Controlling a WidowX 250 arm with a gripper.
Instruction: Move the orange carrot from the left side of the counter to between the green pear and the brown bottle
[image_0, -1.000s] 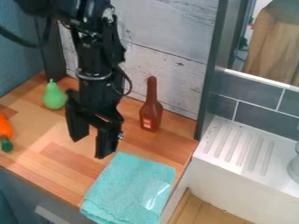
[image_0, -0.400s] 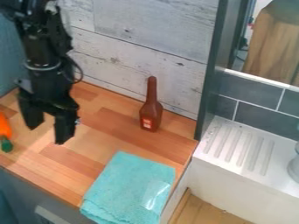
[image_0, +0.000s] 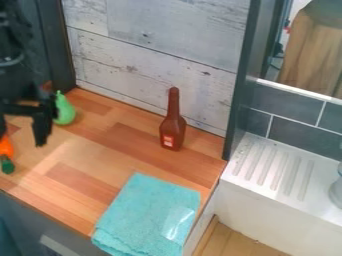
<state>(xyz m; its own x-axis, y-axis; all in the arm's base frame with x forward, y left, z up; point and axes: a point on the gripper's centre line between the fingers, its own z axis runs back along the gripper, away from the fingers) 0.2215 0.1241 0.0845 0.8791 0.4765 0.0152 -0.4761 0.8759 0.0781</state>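
Observation:
At the left edge of the camera view hangs the black gripper (image_0: 21, 134), its fingers spread with nothing visible between them. Its right finger is close to the green pear (image_0: 65, 111) and covers a little of the pear's left side. Just below the gripper in the view lies an orange object with a dark green end (image_0: 7, 164), cut off by the view's edge. A brown bottle (image_0: 172, 131) stands upright near the back wall. The folded turquoise cloth (image_0: 147, 212) lies at the counter's front right, part of it over the edge.
The wooden counter (image_0: 123, 167) is bounded by a whitewashed plank wall (image_0: 153, 62) behind and a dark upright post (image_0: 242, 80) at right. Beyond the post is a white sink with a ridged drainboard (image_0: 277, 167), a glass object at its right edge.
The arm and gripper have swung left across the view, from near the middle of the counter to the left edge. The pear, covered half a second ago, is uncovered again. Bottle and cloth have stayed put.

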